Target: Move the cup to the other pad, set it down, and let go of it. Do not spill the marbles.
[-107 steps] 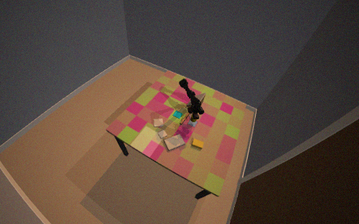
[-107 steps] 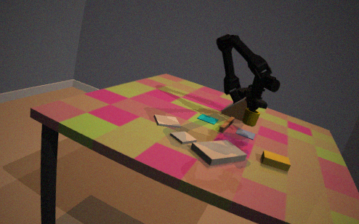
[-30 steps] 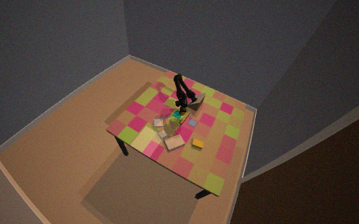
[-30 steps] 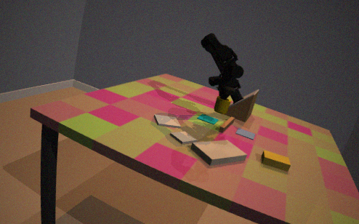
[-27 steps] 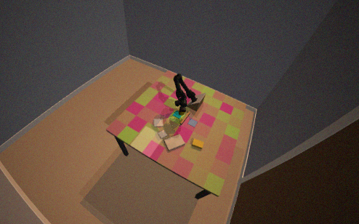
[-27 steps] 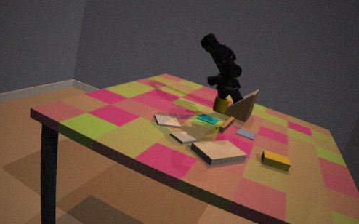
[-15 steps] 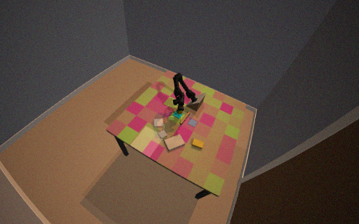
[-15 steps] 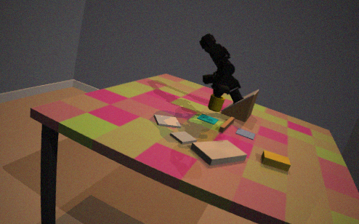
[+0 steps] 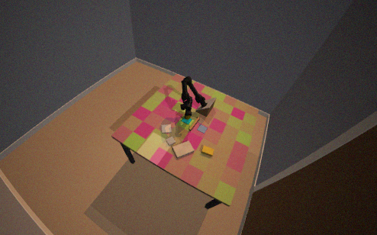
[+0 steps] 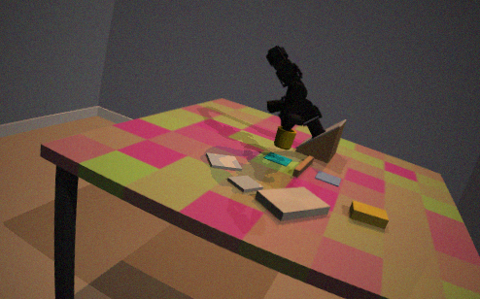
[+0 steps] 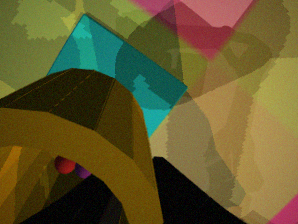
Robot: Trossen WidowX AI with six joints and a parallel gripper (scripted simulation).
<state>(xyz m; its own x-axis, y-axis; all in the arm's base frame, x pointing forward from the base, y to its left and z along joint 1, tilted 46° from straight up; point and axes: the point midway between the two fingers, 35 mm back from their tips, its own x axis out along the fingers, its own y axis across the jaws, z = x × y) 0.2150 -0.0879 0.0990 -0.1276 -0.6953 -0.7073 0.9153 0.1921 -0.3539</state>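
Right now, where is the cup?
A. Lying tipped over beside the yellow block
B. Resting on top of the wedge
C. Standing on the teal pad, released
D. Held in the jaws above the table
D: the exterior view shows the cup gripped under the arm, clear of the table, and the wrist view shows the teal pad below and beyond its rim.

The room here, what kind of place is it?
Probably a bare test room for a robot arm: plain grey walls, one checkered table of small blocks and pads, and the arm's tool holding a yellow cup.
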